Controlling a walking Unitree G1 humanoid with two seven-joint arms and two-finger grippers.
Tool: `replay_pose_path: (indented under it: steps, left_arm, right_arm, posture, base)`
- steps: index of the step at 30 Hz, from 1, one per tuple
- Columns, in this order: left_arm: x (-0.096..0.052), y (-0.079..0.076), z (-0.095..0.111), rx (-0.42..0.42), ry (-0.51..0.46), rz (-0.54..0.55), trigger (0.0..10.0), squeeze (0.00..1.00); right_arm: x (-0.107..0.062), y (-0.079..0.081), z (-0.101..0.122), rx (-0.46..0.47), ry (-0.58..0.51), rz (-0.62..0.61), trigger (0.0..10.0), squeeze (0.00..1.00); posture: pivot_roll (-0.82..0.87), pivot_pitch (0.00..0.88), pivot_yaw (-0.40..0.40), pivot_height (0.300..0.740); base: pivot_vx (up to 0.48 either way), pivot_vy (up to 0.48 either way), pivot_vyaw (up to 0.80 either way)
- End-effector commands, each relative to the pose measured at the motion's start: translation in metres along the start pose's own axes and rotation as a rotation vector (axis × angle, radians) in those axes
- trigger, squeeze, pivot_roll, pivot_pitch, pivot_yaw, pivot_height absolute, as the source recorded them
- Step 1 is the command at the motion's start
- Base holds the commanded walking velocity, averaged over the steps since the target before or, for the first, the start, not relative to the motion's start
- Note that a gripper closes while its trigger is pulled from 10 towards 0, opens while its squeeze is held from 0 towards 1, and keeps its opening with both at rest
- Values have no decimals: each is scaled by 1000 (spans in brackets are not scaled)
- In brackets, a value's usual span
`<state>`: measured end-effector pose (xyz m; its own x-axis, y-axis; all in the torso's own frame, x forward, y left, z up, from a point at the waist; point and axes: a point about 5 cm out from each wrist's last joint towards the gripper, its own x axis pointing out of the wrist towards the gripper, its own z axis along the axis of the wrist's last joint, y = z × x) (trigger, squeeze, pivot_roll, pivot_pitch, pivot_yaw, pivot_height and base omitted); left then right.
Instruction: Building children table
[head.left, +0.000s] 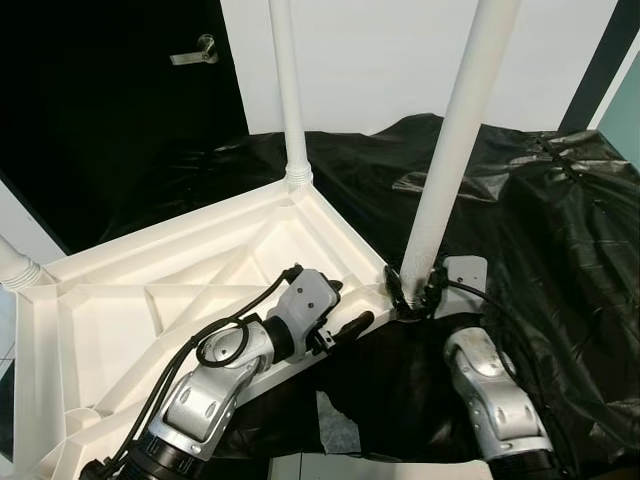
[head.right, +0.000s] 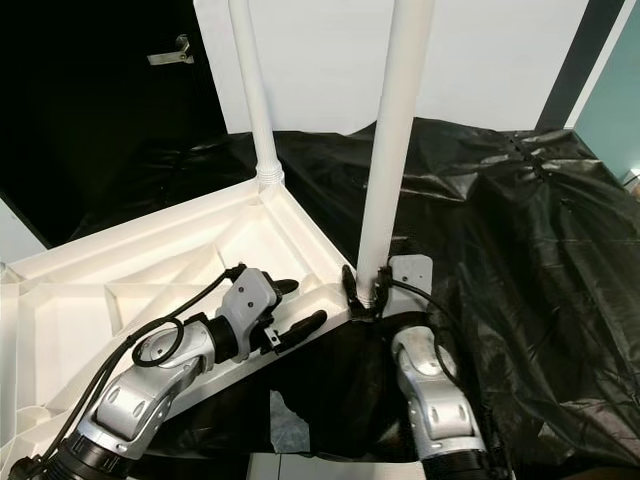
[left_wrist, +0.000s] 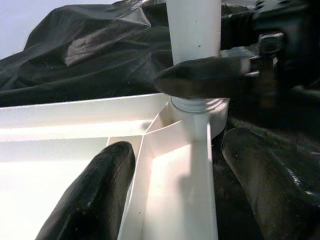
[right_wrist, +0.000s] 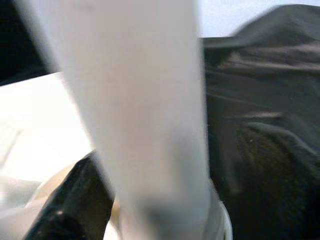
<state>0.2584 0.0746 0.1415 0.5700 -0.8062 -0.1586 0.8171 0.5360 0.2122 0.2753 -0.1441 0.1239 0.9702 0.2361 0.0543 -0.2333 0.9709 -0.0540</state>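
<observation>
The white table top (head.left: 150, 300) lies upside down on a black plastic sheet. A white leg (head.left: 289, 90) stands upright in its far corner. A second, thicker leg (head.left: 455, 150) rises from the near right corner. My right gripper (head.left: 413, 290) is open around this leg's base, with the leg (right_wrist: 145, 115) between its black fingers (right_wrist: 70, 205). My left gripper (head.left: 345, 305) is open at the table's rim beside that corner. One of its fingers (left_wrist: 95, 195) is inside the rim and the other is outside, with the leg's socket (left_wrist: 197, 105) just ahead.
The black plastic sheet (head.left: 560, 220) covers the floor to the right and behind, crumpled into folds. A black door with a metal handle (head.left: 195, 52) stands at the back left beside a white wall. Another leg stub (head.left: 15, 265) shows at the table's left corner.
</observation>
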Motion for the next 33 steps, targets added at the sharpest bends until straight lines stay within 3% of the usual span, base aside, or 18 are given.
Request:
replay_pose_path:
  steps: [1,2,3,4,12,15,27,28,33]
  left_arm:
    - [-3,-2,-1,-6,5,-53,10000,0]
    - [-3,-2,-1,-6,5,-53,10000,0]
    - [-3,-2,-2,-6,6,-51,10000,0]
    - [-3,-1,-2,-6,6,-50,10000,0]
    - [-3,-3,-2,-5,7,-49,10000,0]
    - [-3,-1,-2,-5,7,-40,10000,0]
    - [0,-2,0,-5,-5,-28,10000,0]
    - [0,-1,1,-4,-9,-22,10000,0]
    - [-1,-3,0,-5,-8,-16,10000,0]
  right_arm:
    - [-4,-3,1,11,-15,51,10000,1000]
    - [-4,-3,1,11,-15,51,10000,1000]
    - [-6,-6,1,8,-17,78,10000,106]
    - [-7,-11,1,1,-8,131,10000,0]
    - [1,-28,4,-78,-8,280,10000,0]
    - [14,-33,8,-119,2,378,10000,0]
    - [37,-16,11,-135,22,582,10000,0]
    - [39,-17,9,-145,28,600,0,0]
    - [33,-22,3,-117,55,589,0,0]
  posture:
    - [-26,0,11,740]
    - [-26,0,11,740]
    - [-25,0,9,740]
    - [-26,0,7,740]
    - [-20,0,3,740]
    - [-11,0,-8,740]
    - [2,0,-28,740]
    - [10,0,-37,740]
    - [12,0,-41,740]
  base:
    - [0,0,0]
    - [0,0,0]
    - [0,0,0]
    - [0,0,0]
    - [0,0,0]
    - [0,0,0]
    - [0,0,0]
    - [0,0,0]
    - [0,0,0]
